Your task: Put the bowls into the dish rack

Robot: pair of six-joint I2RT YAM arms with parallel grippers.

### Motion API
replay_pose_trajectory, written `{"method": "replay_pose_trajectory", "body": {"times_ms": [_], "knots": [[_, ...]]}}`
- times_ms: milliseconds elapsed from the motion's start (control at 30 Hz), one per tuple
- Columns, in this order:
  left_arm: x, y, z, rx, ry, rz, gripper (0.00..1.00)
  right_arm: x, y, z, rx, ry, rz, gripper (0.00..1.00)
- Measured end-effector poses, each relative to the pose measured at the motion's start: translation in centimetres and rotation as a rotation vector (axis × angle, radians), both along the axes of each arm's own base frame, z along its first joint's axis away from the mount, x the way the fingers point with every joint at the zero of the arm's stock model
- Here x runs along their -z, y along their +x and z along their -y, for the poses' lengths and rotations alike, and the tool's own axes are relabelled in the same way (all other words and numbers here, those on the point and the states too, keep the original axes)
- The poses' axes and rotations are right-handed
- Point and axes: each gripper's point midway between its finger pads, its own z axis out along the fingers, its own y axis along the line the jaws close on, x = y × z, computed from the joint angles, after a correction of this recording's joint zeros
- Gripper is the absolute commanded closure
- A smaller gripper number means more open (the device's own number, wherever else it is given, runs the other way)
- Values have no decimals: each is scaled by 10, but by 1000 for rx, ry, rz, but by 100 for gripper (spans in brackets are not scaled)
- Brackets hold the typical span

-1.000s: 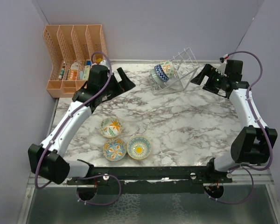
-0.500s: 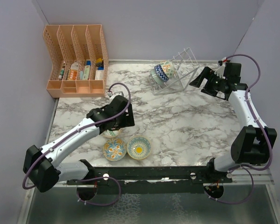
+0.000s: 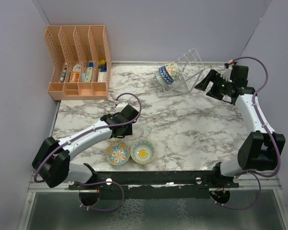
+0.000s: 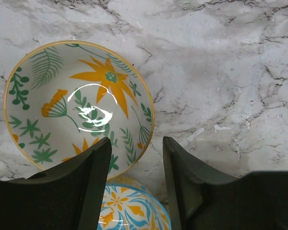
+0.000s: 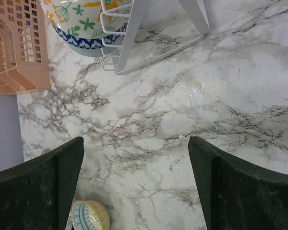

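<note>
The cream floral bowl [image 4: 79, 105] sits upright toward the near left of the marble table [image 3: 192, 124], just beyond a blue-orange bowl [image 3: 117, 153] and a yellow bowl [image 3: 143, 151] by the near edge. The left gripper [image 4: 137, 140] is about half open astride its rim, one finger inside and one outside, not clamped. The racked bowls [image 3: 167, 74] stand on edge in the dish rack [image 3: 187, 67] by the far edge. The right gripper [image 5: 134, 143] hangs wide open and empty near the rack's right end.

No readable text or labels
</note>
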Motion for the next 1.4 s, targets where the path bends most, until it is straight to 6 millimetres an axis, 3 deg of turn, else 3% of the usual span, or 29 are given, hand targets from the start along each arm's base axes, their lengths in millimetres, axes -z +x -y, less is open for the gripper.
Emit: {"method": "replay_pose_trajectory", "body": {"times_ms": [133,267,467,867,1100,1200,1267,1333,1400], "knots": [[6,3,-1,4,17,8,51,0,0,0,0,0,1,11],[26,2,-4,12,48,-14,51,0,0,0,0,0,2,11],[43,2,-4,29,81,-40,57,0,0,0,0,0,2,11],[38,12,-5,60,118,-4,100,0,0,0,0,-1,2,11],[30,12,-10,80,152,-1,100,0,0,0,1,-1,2,11],[20,18,-2,98,129,8,100,0,0,0,1,-1,1,11],[4,25,16,128,68,24,100,0,0,0,2,-1,0,11],[-25,40,37,151,0,73,100,0,1,1,4,-3,1,11],[-66,59,60,171,-80,151,100,-1,1,1,6,-5,2,11]]}}
